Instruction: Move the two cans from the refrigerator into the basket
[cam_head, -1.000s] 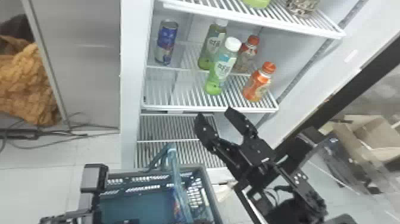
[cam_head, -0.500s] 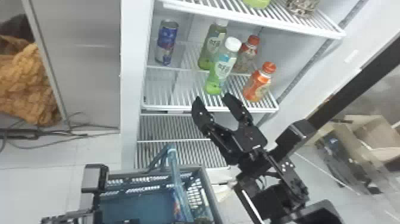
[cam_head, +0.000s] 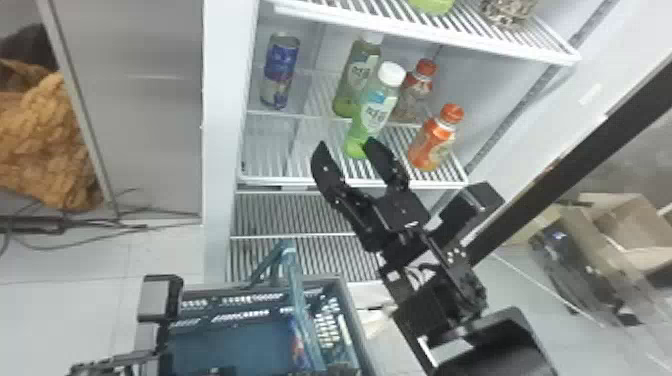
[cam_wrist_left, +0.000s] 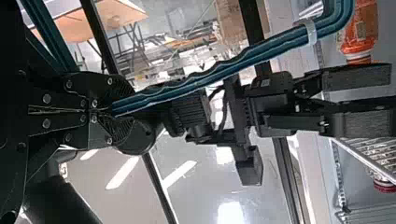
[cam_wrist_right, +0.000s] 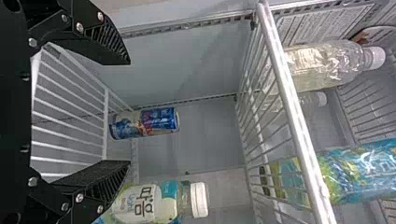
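A blue-and-silver can (cam_head: 281, 71) stands at the left of the refrigerator's middle shelf; in the right wrist view the can (cam_wrist_right: 145, 123) lies between and beyond the open fingers, untouched. My right gripper (cam_head: 346, 145), fingers spread, is at that shelf's front edge, right of and below the can; its wrist view shows the same gripper (cam_wrist_right: 130, 113). At lower left is my left arm's gripper (cam_head: 160, 305), beside the blue basket (cam_head: 354, 320). The left wrist view has the left gripper (cam_wrist_left: 111, 109) shut on the basket handle (cam_wrist_left: 187, 86). A blue-and-red item (cam_head: 299, 345) lies inside the basket, partly behind the handle.
Green-tinted bottles (cam_head: 376, 112) and an orange bottle (cam_head: 434, 140) stand right of the can, close to the right gripper. An upper shelf (cam_head: 425, 32) overhangs them. The dark door frame (cam_head: 565, 170) slants along the right.
My right gripper has moved up and slightly left in the head view, up to the middle shelf's front, still spread. The left arm and basket have hardly shifted.
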